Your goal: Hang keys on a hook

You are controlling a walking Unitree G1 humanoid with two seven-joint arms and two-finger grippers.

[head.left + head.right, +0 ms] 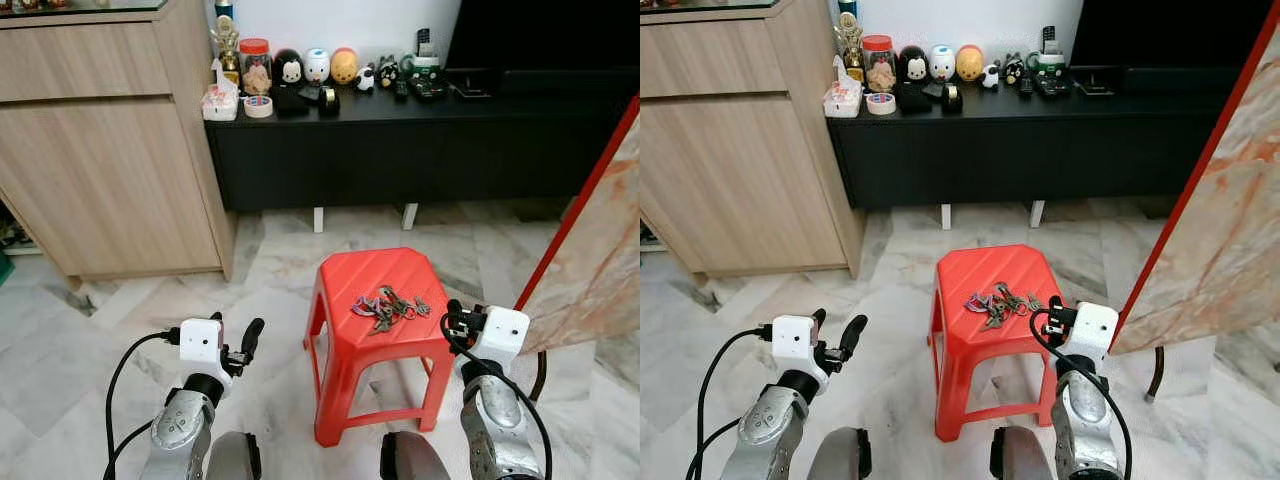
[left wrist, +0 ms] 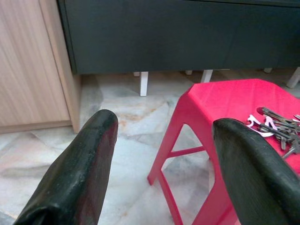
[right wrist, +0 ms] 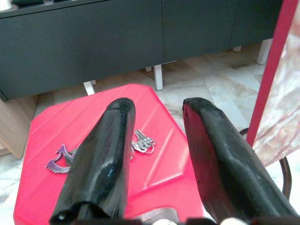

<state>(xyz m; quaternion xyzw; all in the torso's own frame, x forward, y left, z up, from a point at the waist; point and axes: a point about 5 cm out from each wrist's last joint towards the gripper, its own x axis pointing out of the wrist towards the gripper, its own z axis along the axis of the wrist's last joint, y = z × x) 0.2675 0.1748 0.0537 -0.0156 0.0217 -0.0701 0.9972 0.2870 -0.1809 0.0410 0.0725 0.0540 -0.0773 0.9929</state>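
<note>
A bunch of keys (image 1: 388, 305) with a purple tag (image 3: 58, 164) lies on top of a red plastic stool (image 1: 350, 360) on the marble floor. My right gripper (image 3: 159, 103) is open and hovers at the stool's near right corner, a little short of the keys (image 3: 140, 140), touching nothing. My left gripper (image 2: 164, 121) is also open with nothing between its fingers. It hangs over the floor to the left of the stool (image 2: 220, 103), and the keys (image 2: 279, 129) lie off to its right.
A wooden cabinet (image 1: 100, 150) stands at the back left. A low black console (image 1: 400, 150) with figurines and a jar runs along the wall behind the stool. A marble-patterned board with a red edge (image 1: 590, 260) leans close on the right.
</note>
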